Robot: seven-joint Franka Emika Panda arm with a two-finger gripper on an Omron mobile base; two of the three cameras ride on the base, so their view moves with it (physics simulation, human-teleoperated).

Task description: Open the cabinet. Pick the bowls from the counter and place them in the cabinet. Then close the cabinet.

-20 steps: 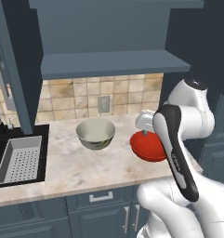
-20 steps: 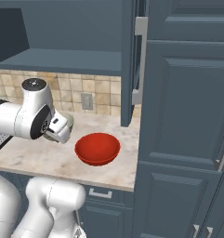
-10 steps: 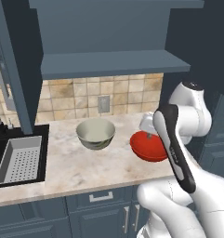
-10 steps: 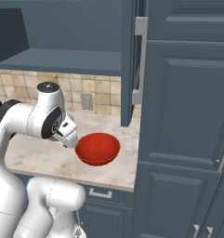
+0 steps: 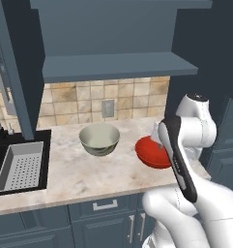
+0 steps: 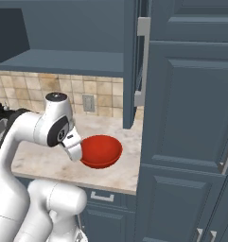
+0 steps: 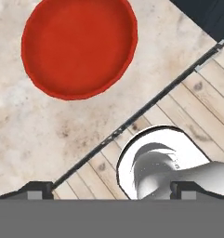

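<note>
Resting on the marbled counter (image 5: 79, 179) near its front right corner, the glossy red bowl (image 5: 149, 152) lay just beside the arm's wrist, with the cream-white bowl (image 5: 99, 139) a little apart to its left, nearer the black sink (image 5: 19, 167). The gripper (image 6: 74, 147) hung at the red bowl's near rim; whether it was spread or pinched together could not be told, since the hand view showed just the two dark fingertips (image 7: 36, 189) at its bottom corners with the bowl well ahead of them. Judging from this, a descent off-centre might nudge the shallow bowl toward the counter edge, or the fingers might slip off its smooth rim. Counted: two bowls, one sink, one open cabinet (image 5: 113, 63) with a single shelf, and two cabinet doors (image 6: 130, 61) swung out beside the lift path.
</note>
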